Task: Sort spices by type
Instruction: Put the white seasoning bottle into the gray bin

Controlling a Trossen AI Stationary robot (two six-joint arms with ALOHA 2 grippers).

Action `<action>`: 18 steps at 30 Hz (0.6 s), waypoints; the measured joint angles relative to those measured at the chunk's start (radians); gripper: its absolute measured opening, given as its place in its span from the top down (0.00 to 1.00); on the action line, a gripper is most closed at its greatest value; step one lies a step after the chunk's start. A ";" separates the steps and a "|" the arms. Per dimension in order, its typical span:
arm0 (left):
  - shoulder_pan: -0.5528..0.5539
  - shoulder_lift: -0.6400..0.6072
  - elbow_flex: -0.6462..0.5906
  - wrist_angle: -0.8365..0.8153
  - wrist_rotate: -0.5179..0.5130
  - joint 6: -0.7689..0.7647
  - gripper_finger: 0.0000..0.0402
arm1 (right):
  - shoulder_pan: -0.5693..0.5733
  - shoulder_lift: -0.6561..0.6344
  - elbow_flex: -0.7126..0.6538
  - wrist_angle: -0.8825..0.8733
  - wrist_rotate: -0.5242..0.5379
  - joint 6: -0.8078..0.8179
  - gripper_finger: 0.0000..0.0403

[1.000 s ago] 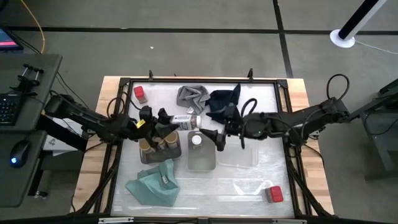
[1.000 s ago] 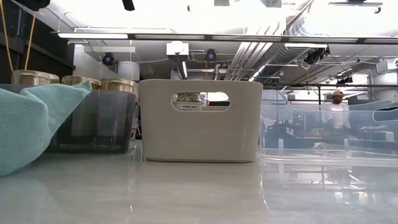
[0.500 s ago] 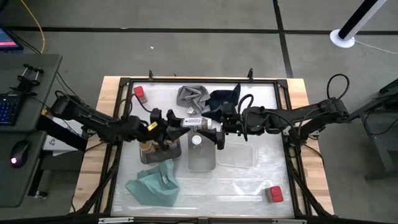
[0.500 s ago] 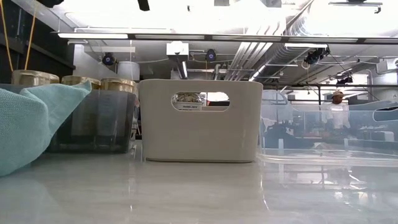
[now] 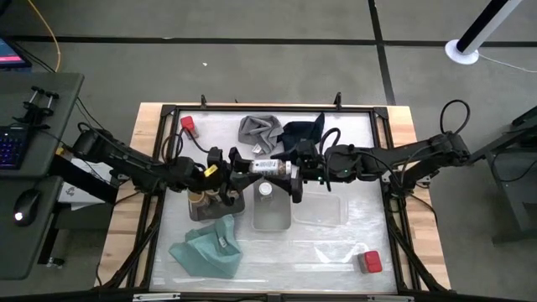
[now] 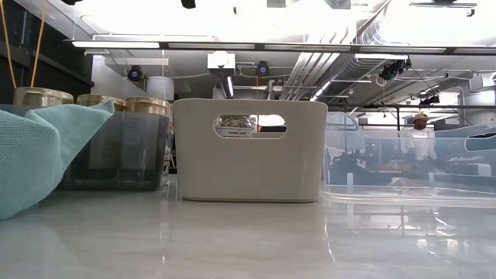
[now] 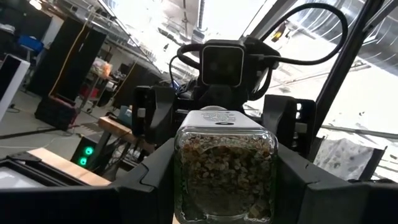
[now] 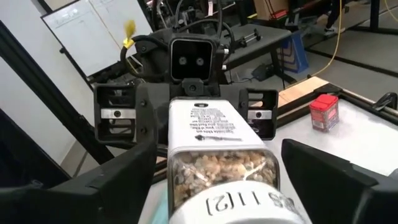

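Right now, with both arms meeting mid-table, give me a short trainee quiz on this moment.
1. True or false: the jar between the left gripper and the right gripper stands upright.
2. Which gripper is shut on that jar? A: left. B: right. C: neither.
3. How many tan-top jars stand in the dark bin?

Key:
1. False. It is held on its side, white cap toward the right gripper.
2. A. The left fingers press its sides, while the right fingers stand apart around the cap end.
3. Three.
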 joint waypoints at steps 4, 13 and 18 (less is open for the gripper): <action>0.000 0.000 0.000 0.005 0.000 0.011 0.61 | 0.000 0.000 0.000 -0.004 0.000 0.003 0.26; 0.014 0.000 0.000 0.007 0.018 0.037 0.61 | 0.001 0.000 0.001 -0.004 -0.034 0.000 0.51; 0.031 -0.011 0.000 -0.027 -0.001 -0.008 0.44 | -0.001 -0.017 0.001 -0.055 -0.033 -0.025 0.51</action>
